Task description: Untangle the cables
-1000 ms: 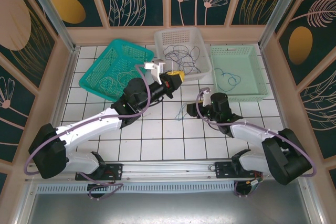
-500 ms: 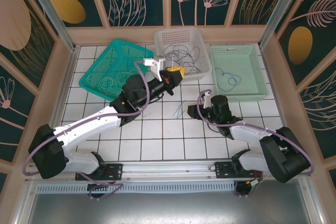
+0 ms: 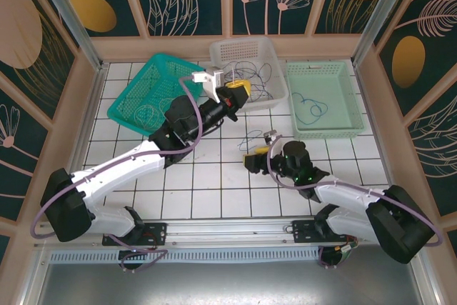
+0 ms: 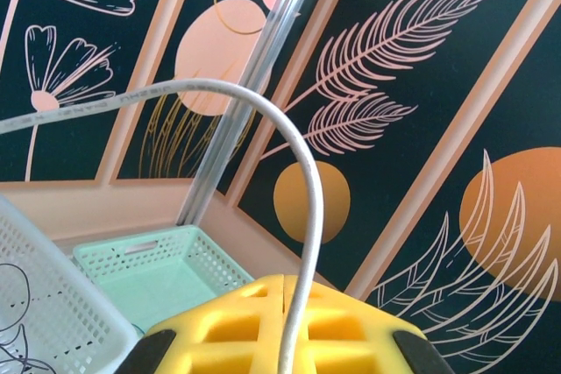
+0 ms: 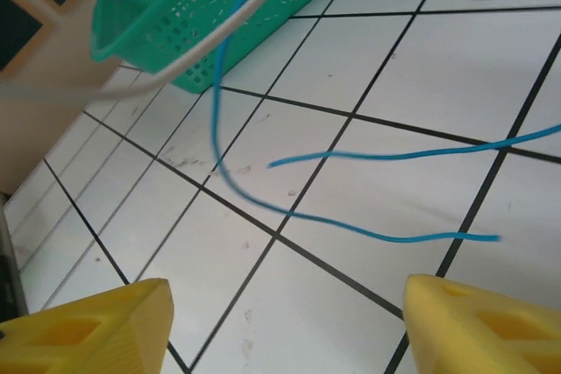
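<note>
Partly done: cables (image 3: 312,107) lie in teal basket (image 3: 130,83) left and mint basket (image 3: 335,80) right; tangle (image 3: 250,75) left in far white basket (image 3: 243,49). Left gripper (image 3: 238,91) pinches a pale grey cable (image 4: 311,208); right gripper (image 3: 251,156) gapes empty over 1 blue cable (image 5: 377,157) on the tiles.

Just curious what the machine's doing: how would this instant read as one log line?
left gripper: shut on pale grey cable, up by white basket | right gripper: open, low over tiles, blue cable ahead, not held

Left claw (image 3: 239,91) carried pale grey cable (image 4: 311,199) up to white basket (image 3: 246,42) near rim. Right claw (image 3: 251,157) drew back from white basket, jaws wider.
</note>
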Controlling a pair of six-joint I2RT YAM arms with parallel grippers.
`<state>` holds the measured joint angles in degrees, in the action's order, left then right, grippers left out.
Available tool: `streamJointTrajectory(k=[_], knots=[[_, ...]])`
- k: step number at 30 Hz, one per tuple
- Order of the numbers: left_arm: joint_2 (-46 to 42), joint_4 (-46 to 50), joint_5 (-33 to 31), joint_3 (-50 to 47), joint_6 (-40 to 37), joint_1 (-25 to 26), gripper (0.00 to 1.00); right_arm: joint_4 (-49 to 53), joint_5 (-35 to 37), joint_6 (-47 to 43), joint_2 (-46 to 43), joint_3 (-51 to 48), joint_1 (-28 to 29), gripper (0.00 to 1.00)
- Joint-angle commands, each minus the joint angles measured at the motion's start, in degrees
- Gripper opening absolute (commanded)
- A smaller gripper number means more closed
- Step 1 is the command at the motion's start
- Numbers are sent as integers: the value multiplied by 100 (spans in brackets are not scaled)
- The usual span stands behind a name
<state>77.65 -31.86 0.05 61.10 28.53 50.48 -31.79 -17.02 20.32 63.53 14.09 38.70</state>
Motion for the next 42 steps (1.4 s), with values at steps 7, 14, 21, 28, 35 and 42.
streamJointTrajectory(k=[7, 14, 21, 28, 35, 42], knots=[[86, -108, 32, 174, 68, -12, 0, -1121, 766, 3, 311, 53, 384, 81], [229, -212, 198, 253, 186, -11, 0, -1265, 1239, 82, 1034, 622, 630, 81], [220, -309, 278, 179, 299, -4, 0, -1064, 1902, 97, 1765, 1368, 623, 80], [60, -251, 178, 182, 197, -16, 0, -1199, 1462, 40, 2376, 1697, 547, 37], [-233, 253, -378, 369, -422, -50, 3, -1199, 1262, 182, 2052, 1088, 534, 3], [-494, 744, -572, 825, -883, -327, 5, -756, 1484, 359, 1824, 698, 526, 0]])
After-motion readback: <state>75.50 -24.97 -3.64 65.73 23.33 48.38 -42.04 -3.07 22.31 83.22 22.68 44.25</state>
